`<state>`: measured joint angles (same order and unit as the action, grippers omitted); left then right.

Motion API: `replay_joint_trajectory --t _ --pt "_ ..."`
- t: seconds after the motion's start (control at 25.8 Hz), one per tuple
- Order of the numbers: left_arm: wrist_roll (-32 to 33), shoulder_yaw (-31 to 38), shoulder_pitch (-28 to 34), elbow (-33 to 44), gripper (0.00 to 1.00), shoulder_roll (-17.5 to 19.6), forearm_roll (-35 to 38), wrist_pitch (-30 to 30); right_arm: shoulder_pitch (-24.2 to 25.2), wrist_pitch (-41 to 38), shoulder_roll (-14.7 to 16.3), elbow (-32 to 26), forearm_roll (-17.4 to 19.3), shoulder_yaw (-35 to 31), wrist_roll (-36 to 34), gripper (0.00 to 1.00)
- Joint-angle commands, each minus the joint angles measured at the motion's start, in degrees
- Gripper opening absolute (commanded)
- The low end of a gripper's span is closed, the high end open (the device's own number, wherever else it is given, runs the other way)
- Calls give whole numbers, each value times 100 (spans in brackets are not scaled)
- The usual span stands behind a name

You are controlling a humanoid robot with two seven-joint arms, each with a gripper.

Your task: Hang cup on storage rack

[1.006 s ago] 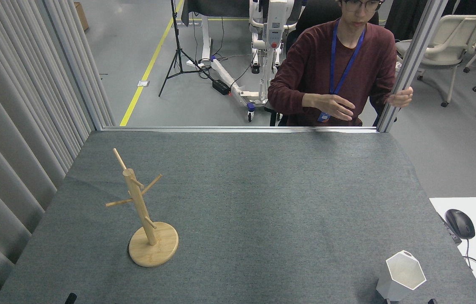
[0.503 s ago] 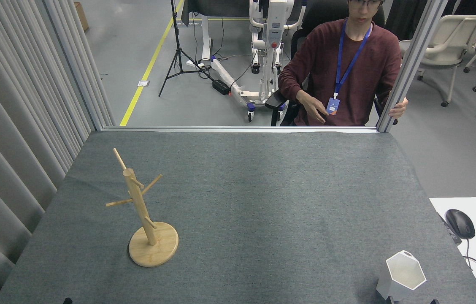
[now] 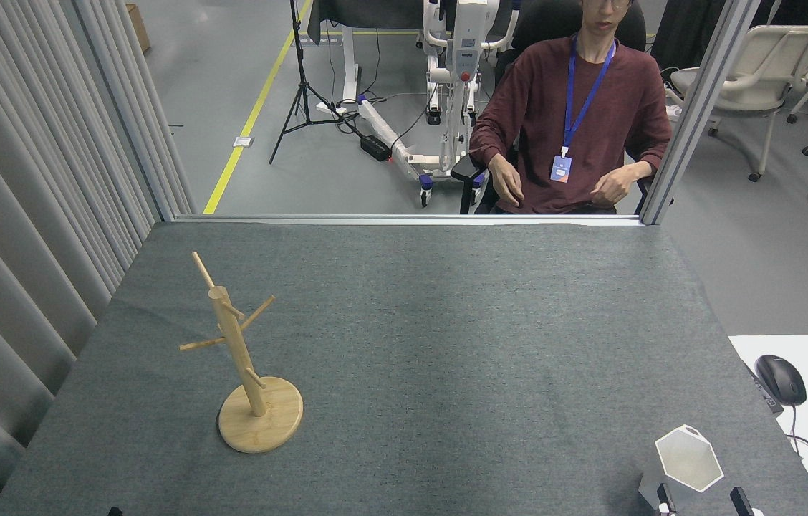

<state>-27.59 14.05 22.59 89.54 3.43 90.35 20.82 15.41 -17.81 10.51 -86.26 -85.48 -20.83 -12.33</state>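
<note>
Your right gripper (image 3: 698, 498) lowers beside the cup (image 3: 687, 466), jaws spread wide to straddle it, because the storage rack (image 3: 243, 358) stands well apart across the worktop (image 3: 447, 358).

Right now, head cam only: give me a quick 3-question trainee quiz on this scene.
1. True or false: the cup already hangs on the rack.
2. Where does the cup stand on the table? A) near right corner B) far left corner C) centre
3. Fill in: the cup's small loop handle points toward the ___ edge of the table.

Key: 1. False, it stands on the table, well apart from the rack. 2. A. 3. Far. Only gripper fingertips show: the right pair beside the cup, and one left tip at the bottom-left edge.
</note>
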Motion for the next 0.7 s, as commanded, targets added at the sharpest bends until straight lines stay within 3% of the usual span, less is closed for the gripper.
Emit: replay_joint_trajectory --t 0.0,0.66 --pt "0 2 0 -7 100 0 0 1 -64 6 30 57 -3 0 2 99" --pt "-9 37 0 -7 100 9 9 1 -416 15 48 356 -39 44 11 99"
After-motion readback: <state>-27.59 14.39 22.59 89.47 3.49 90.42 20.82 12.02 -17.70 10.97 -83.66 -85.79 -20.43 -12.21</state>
